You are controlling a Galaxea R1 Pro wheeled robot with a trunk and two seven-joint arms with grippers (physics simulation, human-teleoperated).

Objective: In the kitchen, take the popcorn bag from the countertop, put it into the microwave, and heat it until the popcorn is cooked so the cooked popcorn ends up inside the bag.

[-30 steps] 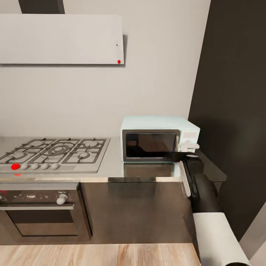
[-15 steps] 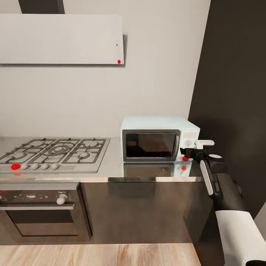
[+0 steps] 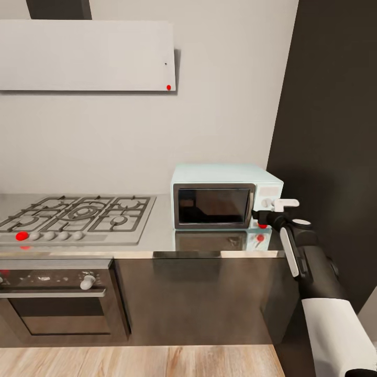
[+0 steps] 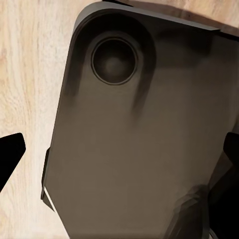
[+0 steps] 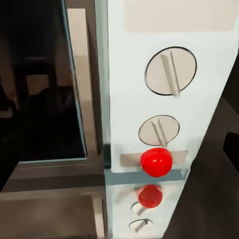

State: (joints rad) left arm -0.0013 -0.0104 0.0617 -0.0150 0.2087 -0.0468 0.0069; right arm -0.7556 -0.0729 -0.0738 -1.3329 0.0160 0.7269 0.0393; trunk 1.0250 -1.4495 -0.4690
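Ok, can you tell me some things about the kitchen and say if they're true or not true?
1. The microwave door is shut. True.
2. The microwave sits on the gas hob. False: it stands on the countertop, to the right of the hob.
3. The right gripper is up by the microwave's knob panel. True: the right wrist view shows the two round knobs and a red button close in front.
4. The button under the knobs is green. False: it is red.
5. The oven is above the hob. False: it is built in below it.
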